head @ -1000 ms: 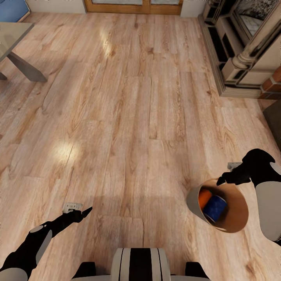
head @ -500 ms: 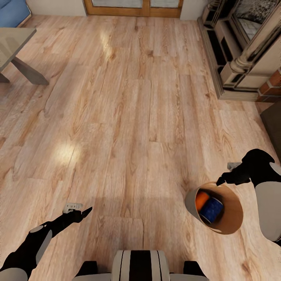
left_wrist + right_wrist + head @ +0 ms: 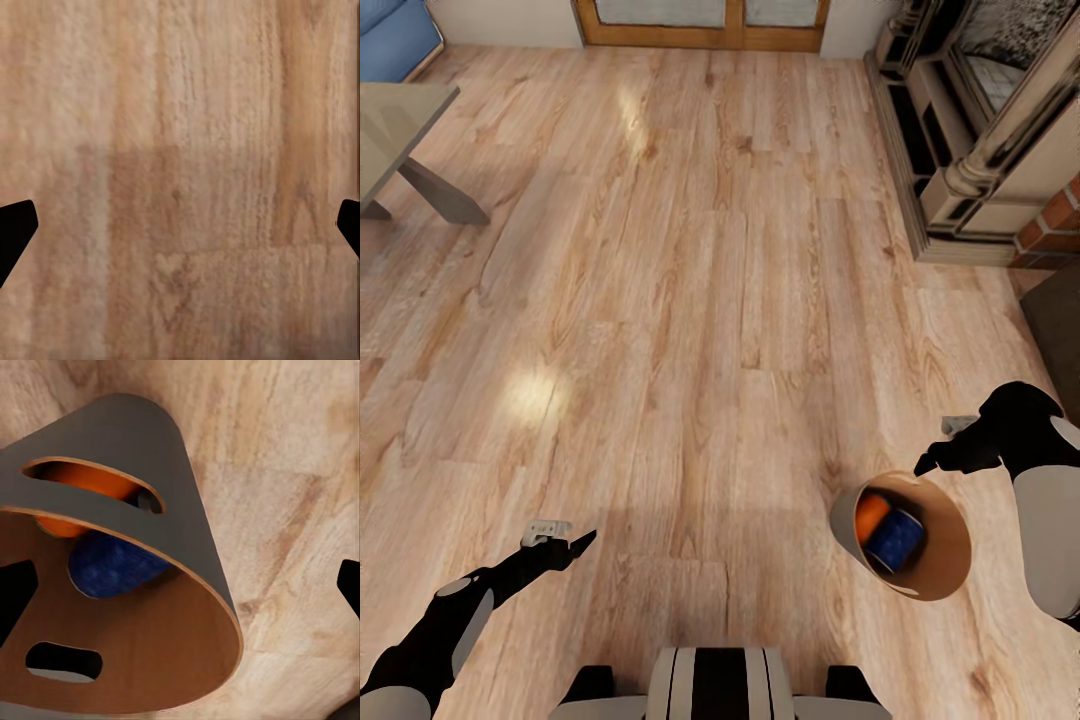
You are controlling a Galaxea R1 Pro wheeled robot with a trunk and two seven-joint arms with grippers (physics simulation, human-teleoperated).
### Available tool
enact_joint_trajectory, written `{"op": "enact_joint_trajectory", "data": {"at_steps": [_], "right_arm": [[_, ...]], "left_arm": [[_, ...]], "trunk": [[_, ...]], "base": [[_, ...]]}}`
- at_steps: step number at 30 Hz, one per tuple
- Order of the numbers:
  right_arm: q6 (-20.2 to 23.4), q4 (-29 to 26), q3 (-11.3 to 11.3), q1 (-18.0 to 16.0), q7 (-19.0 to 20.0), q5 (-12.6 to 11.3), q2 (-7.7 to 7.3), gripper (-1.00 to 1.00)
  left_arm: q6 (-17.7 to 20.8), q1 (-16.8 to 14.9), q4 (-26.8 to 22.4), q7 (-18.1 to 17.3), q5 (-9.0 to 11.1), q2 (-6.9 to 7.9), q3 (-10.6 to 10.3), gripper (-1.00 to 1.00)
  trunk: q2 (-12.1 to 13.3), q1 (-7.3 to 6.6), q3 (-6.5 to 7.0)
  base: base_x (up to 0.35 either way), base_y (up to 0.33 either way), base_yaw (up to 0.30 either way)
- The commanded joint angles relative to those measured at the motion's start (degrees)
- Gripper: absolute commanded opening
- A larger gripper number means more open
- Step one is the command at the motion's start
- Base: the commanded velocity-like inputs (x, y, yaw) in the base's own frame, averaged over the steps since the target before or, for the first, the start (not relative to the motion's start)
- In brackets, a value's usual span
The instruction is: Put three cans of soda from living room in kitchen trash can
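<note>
Trash can [image 3: 848, 520] lower, clear of right jaws; cans [image 3: 893, 537] inside

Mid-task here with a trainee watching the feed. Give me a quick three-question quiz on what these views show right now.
1. True or false: the trash can is carried by the left gripper.
2. Which can colours show inside the bin? A) orange and dark blue B) green and red C) silver only
3. Fill in: the left wrist view looks down on bare wooden ____.

Key: 1 false, it stands on the floor. 2 A: orange can, blue can. 3 floor.
</note>
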Motion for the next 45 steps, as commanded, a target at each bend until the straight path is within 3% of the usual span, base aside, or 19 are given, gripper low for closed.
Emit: {"op": "enact_joint_trajectory", "data": {"at_steps": [1,14,25,29,33,38,39,44,45], "right_arm": [[-0.01,0.00,0.00,0.00,0.00,0.00,0.01,1.00],[0.00,-0.68,-0.56,0.18,-0.07,-0.06,0.03,1.00],[-0.03,-6.25,-1.00,1.77,0.87,-0.42,0.30,1.00],[-0.07,-6.71,-1.04,2.25,0.89,-2.43,0.33,1.00],[-0.08,-12.24,-0.85,6.31,0.85,-4.32,0.70,1.00],[-0.07,-21.80,-0.70,11.76,0.79,-4.80,2.84,1.00],[-0.06,-25.93,-0.57,14.08,0.74,-4.89,3.98,1.00],[-0.05,-35.72,-0.20,19.92,0.54,-4.97,7.25,1.00],[-0.06,-39.32,-0.10,22.12,0.47,-4.96,8.56,1.00]], "left_arm": [[-0.08,0.00,0.00,0.00,-0.01,0.00,0.00,1.00],[-1.46,0.00,0.76,-0.16,-0.10,0.00,0.00,1.00],[-1.48,0.00,0.81,-0.09,-0.09,0.00,0.00,1.00],[-1.48,-0.01,0.82,-0.09,-0.09,0.00,0.00,1.00],[-1.48,0.00,0.80,-0.09,-0.09,0.00,0.00,1.00],[-1.48,0.00,0.79,-0.09,-0.09,0.00,0.00,1.00],[-1.48,0.00,0.81,-0.09,-0.09,0.00,0.00,1.00],[-1.48,0.00,0.84,-0.09,-0.09,0.00,0.00,1.00],[-1.48,0.00,0.85,-0.09,-0.09,0.00,0.00,1.00]], "trunk": [[0.42,-0.22,0.18],[5.63,-3.08,2.52],[10.04,-5.50,4.49],[11.65,-6.37,5.21],[13.25,-7.25,5.93],[15.26,-8.35,6.83],[15.66,-8.57,7.01],[17.66,-9.67,7.90],[18.06,-9.89,8.08]], "base": [[0.000,0.000,0.000],[0.000,0.000,0.000],[0.000,0.000,0.000],[0.000,0.000,0.000],[0.000,0.000,0.000],[0.000,0.000,0.000],[0.000,0.000,0.000],[0.000,0.000,0.000],[0.000,0.000,0.000]]}}
